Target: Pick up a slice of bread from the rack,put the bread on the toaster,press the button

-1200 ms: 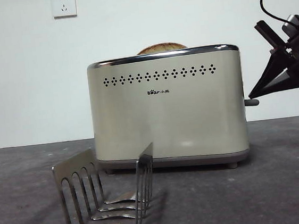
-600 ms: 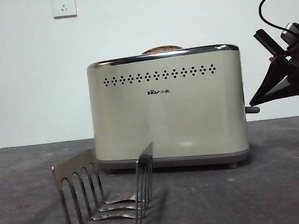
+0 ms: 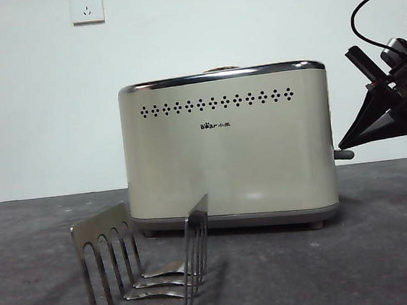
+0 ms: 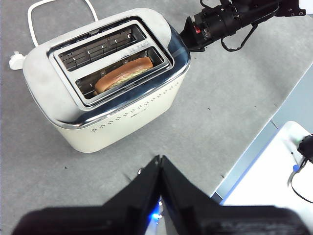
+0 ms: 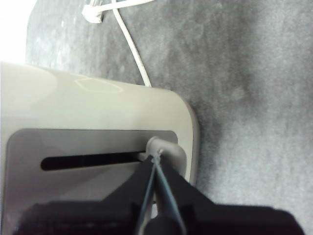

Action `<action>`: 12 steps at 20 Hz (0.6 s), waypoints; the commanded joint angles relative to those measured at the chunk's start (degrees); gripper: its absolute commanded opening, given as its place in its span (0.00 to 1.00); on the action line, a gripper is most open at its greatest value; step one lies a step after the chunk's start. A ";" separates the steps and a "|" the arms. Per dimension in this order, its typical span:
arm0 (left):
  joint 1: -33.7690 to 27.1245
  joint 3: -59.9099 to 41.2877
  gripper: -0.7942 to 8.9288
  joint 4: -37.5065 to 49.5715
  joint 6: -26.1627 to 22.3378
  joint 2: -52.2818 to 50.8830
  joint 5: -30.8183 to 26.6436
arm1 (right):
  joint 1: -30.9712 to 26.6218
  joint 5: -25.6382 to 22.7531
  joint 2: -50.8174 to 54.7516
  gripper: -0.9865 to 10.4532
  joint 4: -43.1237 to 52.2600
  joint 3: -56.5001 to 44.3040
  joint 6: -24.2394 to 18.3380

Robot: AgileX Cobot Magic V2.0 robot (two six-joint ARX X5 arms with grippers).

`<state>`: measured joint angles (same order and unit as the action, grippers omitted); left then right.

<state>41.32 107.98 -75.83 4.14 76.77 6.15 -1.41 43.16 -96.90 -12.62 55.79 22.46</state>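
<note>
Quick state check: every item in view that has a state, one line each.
Brown-crusted slice of bread: sunk in one slot of the toaster, top barely above the rim.
Cream boxy toaster: upright, other slot empty.
Grey lever button: near the slot's end, right gripper on it.
Shiny steel rack: empty.
Left gripper: jaws shut, empty, high in front of the toaster.
Right gripper: jaws shut.

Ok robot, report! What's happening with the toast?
Right gripper shut, tip on the button. Left gripper shut, high in front of the toaster. Slice of bread down in slot. Nothing in the way.
</note>
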 commanded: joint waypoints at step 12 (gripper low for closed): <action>0.02 -0.33 0.07 0.17 0.33 -0.17 -0.15 | 0.26 -3.74 -3.45 0.08 -5.18 -2.56 -1.90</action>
<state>41.32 107.98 -75.83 4.14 76.77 6.13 -1.48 43.48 -97.12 -13.69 55.94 21.41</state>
